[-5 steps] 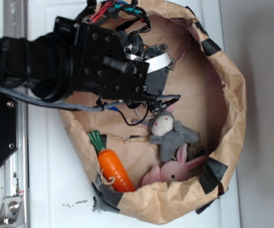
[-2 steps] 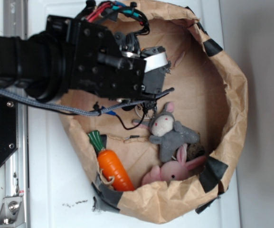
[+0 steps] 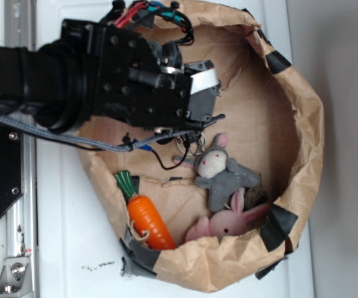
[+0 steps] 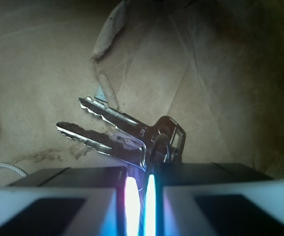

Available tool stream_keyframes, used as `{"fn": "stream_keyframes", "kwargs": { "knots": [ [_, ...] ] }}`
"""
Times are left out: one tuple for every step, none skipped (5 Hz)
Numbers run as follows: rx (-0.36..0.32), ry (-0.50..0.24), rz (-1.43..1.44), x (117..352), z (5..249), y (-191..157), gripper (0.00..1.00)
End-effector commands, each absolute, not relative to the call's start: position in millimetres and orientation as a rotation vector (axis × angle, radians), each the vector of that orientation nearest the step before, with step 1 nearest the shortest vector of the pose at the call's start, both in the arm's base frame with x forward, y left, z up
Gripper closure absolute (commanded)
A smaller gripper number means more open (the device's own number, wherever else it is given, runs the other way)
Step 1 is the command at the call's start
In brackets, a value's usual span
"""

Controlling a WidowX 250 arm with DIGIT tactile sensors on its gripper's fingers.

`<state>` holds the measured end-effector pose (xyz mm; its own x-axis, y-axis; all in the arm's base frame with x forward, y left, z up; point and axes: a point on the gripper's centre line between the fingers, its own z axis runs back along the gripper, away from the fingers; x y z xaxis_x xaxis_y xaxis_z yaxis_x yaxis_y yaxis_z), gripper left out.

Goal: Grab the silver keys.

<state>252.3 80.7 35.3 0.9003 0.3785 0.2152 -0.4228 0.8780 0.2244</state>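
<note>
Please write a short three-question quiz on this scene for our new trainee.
1. True or false: the pincer is shut on the silver keys.
2. Which toy lies nearest the orange plastic carrot? A) grey plush bunny B) pink plush bunny
3. Fill in: the toys lie inside a crumpled brown paper ____.

Key: 1 true, the keys hang from the nearly closed jaws in the wrist view; 2 B; 3 bag.

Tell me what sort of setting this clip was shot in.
Probably a lab test bench, not a home: a paper-bag bin on a white tabletop, toys such as a plastic carrot, and silver keys at the gripper.
</note>
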Motion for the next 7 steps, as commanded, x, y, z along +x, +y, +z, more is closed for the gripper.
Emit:
{"fn": "stream_keyframes", "kwargs": {
  "knots": [
    [0.305, -0.196, 0.467, 266.8, 79.6, 78.2, 1.0],
    [0.161, -0.217, 0.442, 247.1, 130.4, 58.2, 1.0],
    [0.019, -0.262, 0.389, 232.0, 168.9, 59.9, 1.0],
    [0.063, -0.262, 0.401, 237.4, 157.1, 59.9, 1.0],
    [0.092, -0.259, 0.391, 237.9, 152.6, 57.1, 1.0],
    [0.091, -0.23, 0.393, 242.7, 147.0, 54.4, 1.0],
    [0.1, -0.24, 0.4, 246.3, 138.2, 48.7, 1.0]
  ]
}}
